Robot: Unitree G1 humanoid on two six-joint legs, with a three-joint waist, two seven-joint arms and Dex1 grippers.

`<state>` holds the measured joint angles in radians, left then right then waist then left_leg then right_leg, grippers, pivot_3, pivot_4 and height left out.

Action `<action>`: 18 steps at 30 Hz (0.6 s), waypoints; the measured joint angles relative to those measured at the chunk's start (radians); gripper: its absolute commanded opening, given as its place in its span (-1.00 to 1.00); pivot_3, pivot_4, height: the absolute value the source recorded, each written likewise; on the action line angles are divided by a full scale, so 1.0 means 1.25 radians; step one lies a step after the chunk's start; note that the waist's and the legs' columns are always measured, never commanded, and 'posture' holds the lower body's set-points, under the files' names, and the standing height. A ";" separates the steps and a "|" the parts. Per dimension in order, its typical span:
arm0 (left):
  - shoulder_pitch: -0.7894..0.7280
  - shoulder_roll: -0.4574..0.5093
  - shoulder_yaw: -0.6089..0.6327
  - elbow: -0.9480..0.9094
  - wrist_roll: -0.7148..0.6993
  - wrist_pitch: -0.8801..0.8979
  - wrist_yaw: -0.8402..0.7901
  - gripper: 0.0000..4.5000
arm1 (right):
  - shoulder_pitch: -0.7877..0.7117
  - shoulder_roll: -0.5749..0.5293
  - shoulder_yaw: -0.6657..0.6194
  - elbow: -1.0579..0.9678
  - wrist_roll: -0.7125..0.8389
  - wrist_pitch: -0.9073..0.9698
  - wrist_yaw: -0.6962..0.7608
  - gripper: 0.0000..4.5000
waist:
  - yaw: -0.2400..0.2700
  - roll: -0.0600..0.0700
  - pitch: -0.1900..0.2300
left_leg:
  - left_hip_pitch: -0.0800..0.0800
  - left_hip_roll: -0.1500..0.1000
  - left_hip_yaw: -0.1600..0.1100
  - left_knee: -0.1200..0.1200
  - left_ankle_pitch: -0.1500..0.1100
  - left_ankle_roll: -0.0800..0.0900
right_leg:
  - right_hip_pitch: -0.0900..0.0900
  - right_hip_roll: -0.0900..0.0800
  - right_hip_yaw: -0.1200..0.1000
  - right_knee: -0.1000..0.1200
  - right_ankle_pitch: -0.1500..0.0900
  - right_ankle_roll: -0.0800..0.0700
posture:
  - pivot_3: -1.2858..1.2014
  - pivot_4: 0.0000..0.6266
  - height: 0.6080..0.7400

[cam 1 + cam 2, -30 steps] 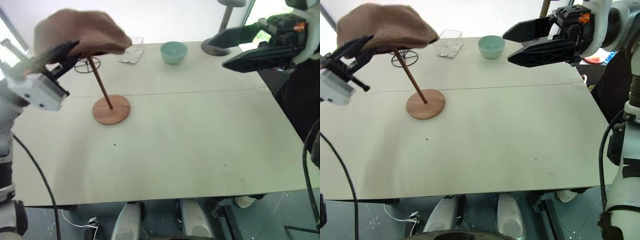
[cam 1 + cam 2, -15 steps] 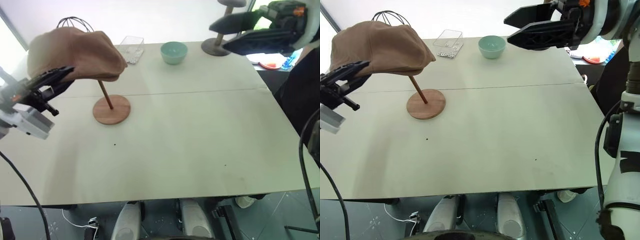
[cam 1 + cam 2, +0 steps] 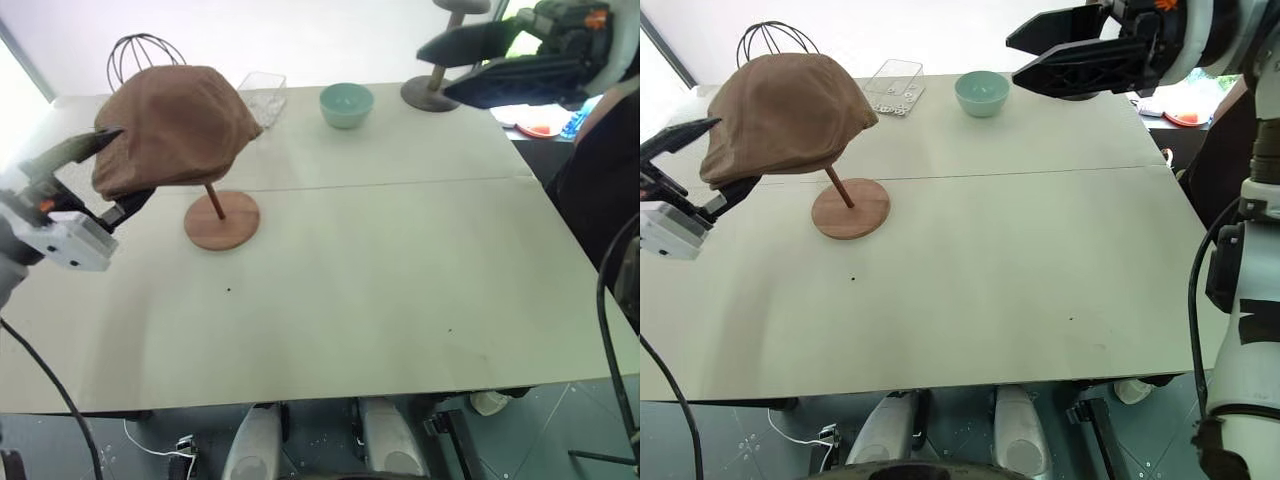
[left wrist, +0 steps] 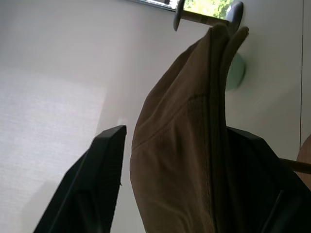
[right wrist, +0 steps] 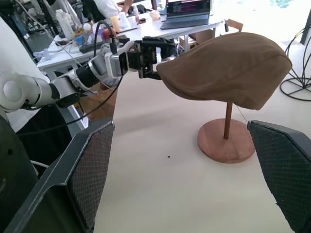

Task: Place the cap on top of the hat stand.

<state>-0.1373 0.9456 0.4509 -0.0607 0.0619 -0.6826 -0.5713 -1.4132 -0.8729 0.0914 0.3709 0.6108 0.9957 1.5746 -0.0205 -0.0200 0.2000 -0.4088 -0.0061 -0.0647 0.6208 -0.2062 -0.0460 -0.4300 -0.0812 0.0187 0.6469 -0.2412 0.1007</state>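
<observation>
The counter is a broad pale sheet carrying the hat stand on the robot's left side, with a black wire dome stand behind it, a clear plastic tray and a pale green bowl further back, and a tall grey stand at the far right.

The cap now sits over the top of the hat stand, leaving the base disc in view, so the step in hand looks like the release. To do it well, the left gripper should draw straight back from the cap's rim without snagging the cloth, since the cap overhangs the stand and droops lower on the side away from the gripper; a sideways tug could slide it off or tip the upright rod. Its fingers stand partly apart on either side of the cap's edge, and in the left wrist view the brown fabric hangs between them, so whether they have quite let go I cannot tell.

The right gripper hangs high over the far right of the counter, fingers spread wide and holding nothing.

The cap is soft brown cloth, rounded, with a seamed rim.
</observation>
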 measured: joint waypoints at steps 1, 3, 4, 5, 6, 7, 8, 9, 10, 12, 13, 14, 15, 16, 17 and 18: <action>0.020 -0.007 0.012 -0.043 0.016 0.041 0.005 0.36 | 0.001 0.004 0.000 0.000 0.000 0.000 -0.001 1.00 | 0.000 0.000 0.000 | 0.000 0.000 0.000 0.000 0.000 0.000 | 0.000 0.000 0.000 0.000 0.000 0.000 | 0.03 -0.52 1.00; 0.052 -0.022 0.037 -0.131 0.054 0.142 0.009 0.36 | 0.002 0.015 -0.001 0.001 0.000 -0.001 -0.002 1.00 | 0.000 0.000 0.000 | 0.000 0.000 0.000 0.000 0.000 0.000 | 0.000 0.000 0.000 0.000 0.000 0.000 | 0.03 -0.52 1.00; 0.059 -0.031 0.045 -0.176 0.072 0.198 0.010 0.36 | 0.003 0.020 -0.001 0.002 0.000 -0.001 -0.003 1.00 | 0.000 0.000 0.000 | 0.000 0.000 0.000 0.000 0.000 0.000 | 0.000 0.000 0.000 0.000 0.000 0.000 | 0.03 -0.52 1.00; 0.064 -0.042 0.053 -0.215 0.089 0.247 0.012 0.36 | 0.003 0.024 -0.001 0.003 0.000 -0.002 -0.003 1.00 | 0.000 0.000 0.000 | 0.000 0.000 0.000 0.000 0.000 0.000 | 0.000 0.000 0.000 0.000 0.000 0.000 | 0.03 -0.52 1.00; 0.073 -0.051 0.060 -0.264 0.117 0.305 0.012 0.36 | 0.003 0.027 -0.001 0.005 0.000 -0.003 -0.003 1.00 | 0.001 0.000 0.000 | 0.000 0.000 0.000 0.000 0.000 0.000 | 0.000 0.000 0.000 0.000 0.000 0.000 | 0.03 -0.52 1.00; 0.078 -0.054 0.061 -0.292 0.137 0.343 0.012 0.36 | 0.003 0.028 -0.001 0.006 0.000 -0.005 -0.003 1.00 | 0.002 0.000 0.000 | 0.000 0.000 0.000 0.000 0.000 0.000 | 0.000 0.000 0.000 0.000 0.000 0.000 | 0.03 -0.52 1.00; 0.085 -0.061 0.061 -0.329 0.168 0.392 0.010 0.36 | 0.003 0.033 -0.001 0.007 0.000 -0.007 -0.005 1.00 | 0.002 0.000 0.000 | 0.000 0.000 0.000 0.000 0.000 0.000 | 0.000 0.000 0.000 0.000 0.000 0.000 | 0.03 -0.52 1.00; 0.096 -0.068 0.061 -0.356 0.194 0.434 0.006 0.36 | 0.003 0.036 -0.001 0.007 0.000 -0.009 -0.006 1.00 | 0.001 0.000 0.000 | 0.000 0.000 0.000 0.000 0.000 0.000 | 0.000 0.000 0.000 0.000 0.000 0.000 | 0.03 -0.52 1.00; 0.110 -0.072 0.059 -0.378 0.220 0.474 0.001 0.36 | 0.003 0.039 -0.001 0.008 0.000 -0.010 -0.006 1.00 | 0.001 0.000 0.000 | 0.000 0.000 0.000 0.000 0.000 0.000 | 0.000 0.000 0.000 0.000 0.000 0.000 | 0.03 -0.52 1.00; 0.129 -0.088 0.052 -0.413 0.268 0.552 -0.013 0.36 | 0.003 0.040 -0.003 0.015 -0.001 -0.011 -0.010 1.00 | 0.000 0.000 0.000 | 0.000 0.000 0.000 0.000 0.000 0.000 | 0.000 0.001 0.000 0.000 0.000 0.000 | 0.03 -0.52 1.00; 0.132 -0.095 0.044 -0.424 0.285 0.582 -0.015 0.36 | 0.003 0.040 -0.006 0.020 -0.001 -0.011 -0.012 1.00 | 0.000 0.000 0.000 | 0.000 0.000 0.000 0.000 0.000 0.000 | 0.000 0.000 0.000 0.000 0.000 0.000 | 0.03 -0.52 1.00; 0.133 -0.100 0.033 -0.434 0.303 0.609 -0.017 0.36 | 0.004 0.041 -0.009 0.022 -0.002 -0.011 -0.013 1.00 | 0.000 0.000 0.000 | 0.000 0.000 0.000 0.000 0.000 0.000 | 0.000 0.001 0.000 0.000 0.000 0.000 | 0.03 -0.52 1.00; 0.135 -0.102 0.023 -0.442 0.319 0.632 -0.019 0.36 | 0.004 0.042 -0.013 0.022 -0.001 -0.011 -0.014 1.00 | 0.000 0.000 0.000 | 0.000 0.000 0.000 0.000 0.000 0.000 | 0.000 0.000 0.000 0.000 0.000 0.000 | 0.03 -0.52 1.00; 0.137 -0.104 0.019 -0.448 0.330 0.648 -0.021 0.36 | 0.004 0.043 -0.016 0.022 -0.001 -0.011 -0.014 1.00 | 0.001 0.000 0.000 | 0.000 0.000 0.000 0.000 0.000 0.000 | 0.000 0.000 0.000 0.000 0.000 0.000 | 0.03 -0.52 1.00; 0.138 -0.104 0.012 -0.452 0.343 0.665 -0.022 0.36 | 0.004 0.043 -0.017 0.021 -0.001 -0.011 -0.015 1.00 | 0.001 0.000 0.000 | 0.000 0.000 0.000 0.000 0.000 0.000 | 0.000 0.000 0.000 0.000 0.000 0.000 | 0.03 -0.52 1.00; 0.138 -0.104 0.002 -0.452 0.354 0.681 -0.022 0.36 | 0.006 0.042 -0.019 0.020 -0.001 -0.011 -0.015 1.00 | 0.001 0.000 0.000 | 0.000 0.000 0.000 0.000 0.000 0.000 | 0.000 0.000 0.000 0.000 0.000 0.000 | 0.03 -0.52 1.00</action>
<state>0.0352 0.8154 0.4534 -0.6260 0.5039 0.1687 -0.5989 -1.4051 -0.8202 0.0679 0.3963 0.6090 0.9816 1.5558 -0.0197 -0.0201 0.1999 -0.4086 -0.0062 -0.0646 0.6210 -0.2062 -0.0459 -0.4298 -0.0808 0.0187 0.6470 -0.2412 0.1004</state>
